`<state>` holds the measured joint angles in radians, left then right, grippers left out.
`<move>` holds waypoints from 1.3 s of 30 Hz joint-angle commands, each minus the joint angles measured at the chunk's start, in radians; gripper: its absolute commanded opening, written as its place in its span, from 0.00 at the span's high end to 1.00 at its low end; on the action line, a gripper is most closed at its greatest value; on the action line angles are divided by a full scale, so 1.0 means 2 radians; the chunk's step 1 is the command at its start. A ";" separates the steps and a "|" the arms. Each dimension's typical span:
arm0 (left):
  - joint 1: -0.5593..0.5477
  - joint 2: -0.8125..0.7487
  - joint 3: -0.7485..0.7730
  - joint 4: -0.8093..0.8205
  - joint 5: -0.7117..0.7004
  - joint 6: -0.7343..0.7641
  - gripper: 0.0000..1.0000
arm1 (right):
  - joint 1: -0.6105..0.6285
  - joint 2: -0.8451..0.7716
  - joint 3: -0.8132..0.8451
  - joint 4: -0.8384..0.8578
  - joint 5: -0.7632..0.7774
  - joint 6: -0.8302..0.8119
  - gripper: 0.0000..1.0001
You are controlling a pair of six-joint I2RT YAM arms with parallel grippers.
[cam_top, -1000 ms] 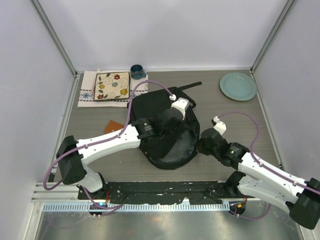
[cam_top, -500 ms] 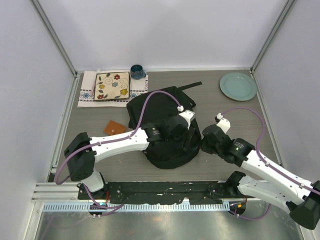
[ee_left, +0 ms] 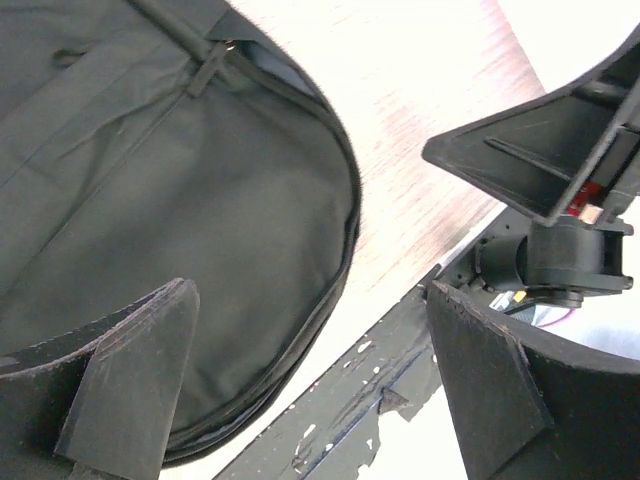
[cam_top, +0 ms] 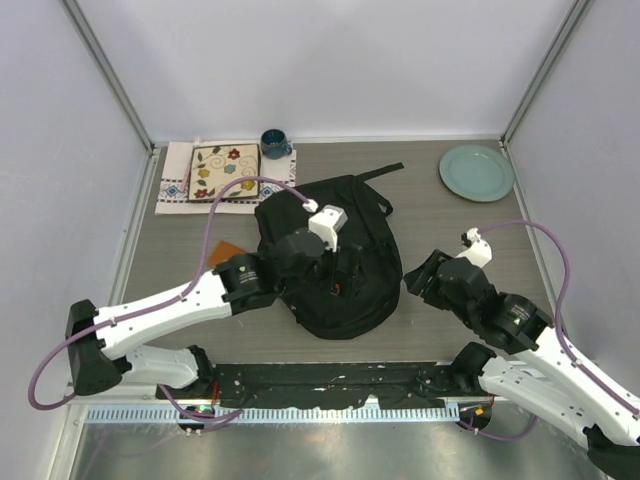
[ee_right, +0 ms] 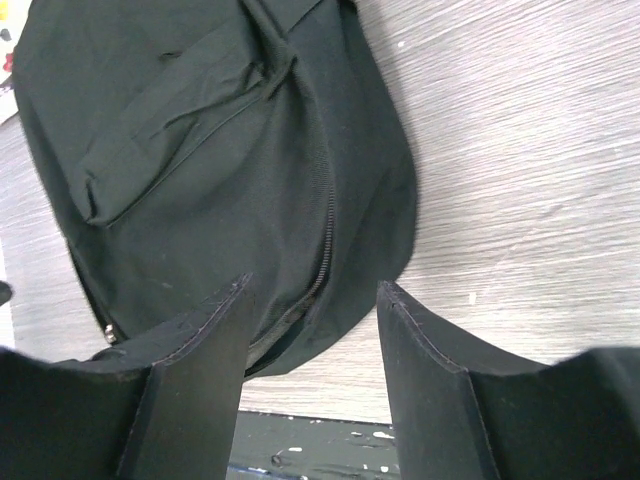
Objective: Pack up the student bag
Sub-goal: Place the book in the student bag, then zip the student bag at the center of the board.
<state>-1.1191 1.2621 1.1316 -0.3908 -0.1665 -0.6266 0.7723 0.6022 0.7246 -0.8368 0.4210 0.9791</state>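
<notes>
Bag status: student bag (cam_top: 350,310) lies flat mid-table (cam_top: 430,205), rounded end toward the arm bases, strap (cam_top: 378,172) trailing toward the back wall. Left gripper (cam_top: 345,275) hangs over the bag's middle with its jaws spread wide and nothing between them. Left wrist view confirms: 1 finger (ee_left: 130,390) sits over black fabric, the other (ee_left: 490,390) is out past the bag's rim over the scuffed front rail (ee_left: 340,410), and the gap is clear. Zip pull (ee_left: 213,68) shows near the top of that view. Right gripper (cam_top: 412,282) sits just beside the bag's right edge, well above the table. Its jaws are apart, narrower than the left's, and pinch nothing. It doesn't touch the fabric. From the right wrist, the 2 fingers (ee_right: 195,370) frame the bag's curved side, with the side zip (ee_right: 322,265) running down toward the gap and a flap pocket (ee_right: 170,130) further up the panel. Can't tell whether the main zip is open or closed. Rest of the table: teal plate (cam_top: 477,172) at the back right, well apart from the bag; dark blue mug (cam_top: 274,143) at the back left; flowered tile (cam_top: 225,172) lying on a patterned cloth (cam_top: 175,185) just beside the mug. 1 flat orange-brown item (cam_top: 228,253) lies just left of the bag, near the left arm.
</notes>
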 commanded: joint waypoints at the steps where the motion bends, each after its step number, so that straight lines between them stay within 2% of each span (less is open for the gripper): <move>1: -0.001 -0.024 -0.040 -0.028 -0.060 -0.034 0.00 | 0.001 0.013 -0.009 0.067 -0.055 0.020 0.44; 3: -0.001 -0.038 -0.053 -0.048 -0.081 -0.054 0.01 | 0.001 0.019 -0.027 0.122 -0.104 0.024 0.47; 6: -0.001 -0.073 -0.069 -0.079 -0.131 -0.070 0.01 | 0.002 0.033 -0.046 0.177 -0.133 0.034 0.53; 10: 0.000 -0.125 -0.092 -0.118 -0.194 -0.109 0.00 | 0.003 0.065 -0.055 0.204 -0.158 0.030 0.57; 14: 0.006 -0.167 -0.123 -0.148 -0.217 -0.141 0.00 | 0.006 0.111 -0.060 0.199 -0.170 0.017 0.59; 19: 0.011 -0.192 -0.163 -0.160 -0.205 -0.168 0.00 | 0.012 0.134 -0.059 0.147 -0.114 -0.007 0.69; 22: 0.013 -0.195 -0.182 -0.160 -0.195 -0.183 0.00 | 0.012 0.122 -0.049 0.128 -0.080 -0.020 0.70; 33: 0.020 -0.206 -0.221 -0.101 -0.173 -0.201 0.00 | 0.020 0.126 -0.023 0.194 -0.161 -0.044 0.69; 37: 0.059 -0.197 -0.232 -0.091 -0.155 -0.212 0.00 | 0.055 0.139 -0.016 0.207 -0.147 -0.041 0.69; 39: 0.085 -0.195 -0.244 -0.081 -0.118 -0.211 0.00 | 0.082 0.145 -0.010 0.220 -0.142 -0.039 0.69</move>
<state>-1.0309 0.8665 0.6720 -0.6270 -0.4778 -1.0214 0.8642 0.8764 0.6449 -0.4847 0.1310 0.9146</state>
